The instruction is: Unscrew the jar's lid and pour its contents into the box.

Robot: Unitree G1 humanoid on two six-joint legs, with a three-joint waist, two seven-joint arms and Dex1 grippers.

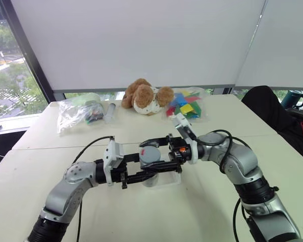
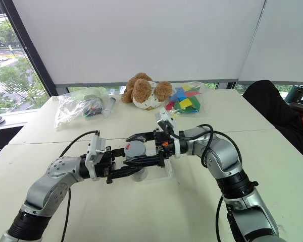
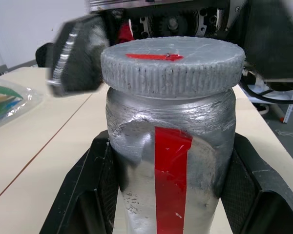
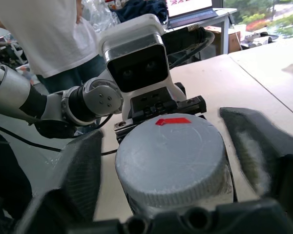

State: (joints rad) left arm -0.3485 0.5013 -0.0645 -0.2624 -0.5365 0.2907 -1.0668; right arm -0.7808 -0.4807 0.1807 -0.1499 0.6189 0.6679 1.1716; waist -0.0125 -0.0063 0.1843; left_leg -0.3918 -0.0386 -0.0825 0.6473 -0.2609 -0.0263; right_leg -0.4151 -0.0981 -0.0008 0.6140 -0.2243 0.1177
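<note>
both pincers meet at the centre of the head views. your left pincer (image 1: 150, 176) is clenched on the jar (image 3: 171, 161), one black finger on each side of its silver body, holding it upright over the box (image 1: 166, 179), the clear tray on the tabletop (image 1: 202, 201) just below. your right pincer (image 4: 168, 161) comes in from the right of the frame with its fingers either side of the lid (image 4: 172, 158); in its wrist view both pads sit apart from the ribbed rim, so it is not gripping yet, and it is still mostly open, though whether it is closing you cannot tell for sure.

to do this step well, centre the lid between the right fingers before you squeeze, so both pads land on the ribbing together. keep the left grip firm and unmoving, low on the jar, clear of the lid. twist only once the lid is truly pinched. the lid looks seated, so the contents stay hidden. keep the jar upright over the box until the lid is off.
</note>
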